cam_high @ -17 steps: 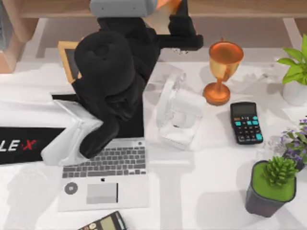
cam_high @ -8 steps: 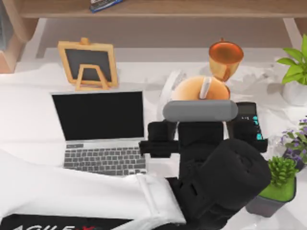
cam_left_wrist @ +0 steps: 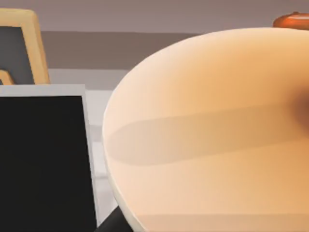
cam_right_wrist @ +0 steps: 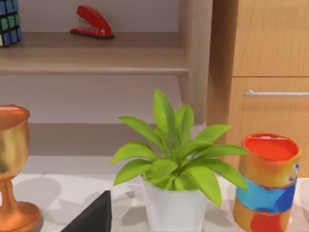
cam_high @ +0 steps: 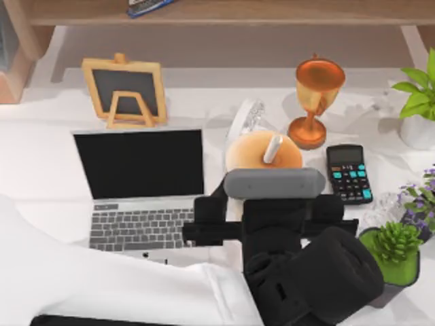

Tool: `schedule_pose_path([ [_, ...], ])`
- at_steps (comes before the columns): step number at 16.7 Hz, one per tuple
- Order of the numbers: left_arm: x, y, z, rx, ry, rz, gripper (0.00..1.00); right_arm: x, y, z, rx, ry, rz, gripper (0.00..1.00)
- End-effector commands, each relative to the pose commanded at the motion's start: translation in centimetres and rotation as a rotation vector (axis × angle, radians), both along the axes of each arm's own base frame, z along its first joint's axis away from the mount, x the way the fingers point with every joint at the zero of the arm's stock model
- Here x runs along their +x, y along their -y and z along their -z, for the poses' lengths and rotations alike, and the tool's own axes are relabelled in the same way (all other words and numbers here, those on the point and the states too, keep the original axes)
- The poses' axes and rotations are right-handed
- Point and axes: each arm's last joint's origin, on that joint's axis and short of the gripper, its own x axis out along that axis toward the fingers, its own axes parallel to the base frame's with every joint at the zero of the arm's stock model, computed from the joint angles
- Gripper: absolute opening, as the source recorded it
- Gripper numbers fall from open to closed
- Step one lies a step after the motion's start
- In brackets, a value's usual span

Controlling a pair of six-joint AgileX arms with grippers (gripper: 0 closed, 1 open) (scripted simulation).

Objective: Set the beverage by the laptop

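Our left arm reaches in from the table's near edge; its gripper is at the beverage, but we cannot tell whether the fingers grip it. The tan cup sits just right of the laptop, mid-table. Beyond stand a desk fan and copper trophy, toward the far edge.

My tan-orange beverage, white straw tilted, sits centre frame, just right of the open silver laptop.
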Motion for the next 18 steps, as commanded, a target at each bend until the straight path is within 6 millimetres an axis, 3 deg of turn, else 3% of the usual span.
schedule_pose_path([
  [11, 0.3, 0.3, -0.4, -0.063, 0.021, -0.008, 0.0, 0.0, 0.0, 0.0, 0.0, 0.0, 0.0, 1.0],
  [18, 0.2, 0.4, 1.2, -0.058, 0.021, -0.007, 0.0, 0.0, 0.0, 0.0, 0.0, 0.0, 0.0, 1.0],
])
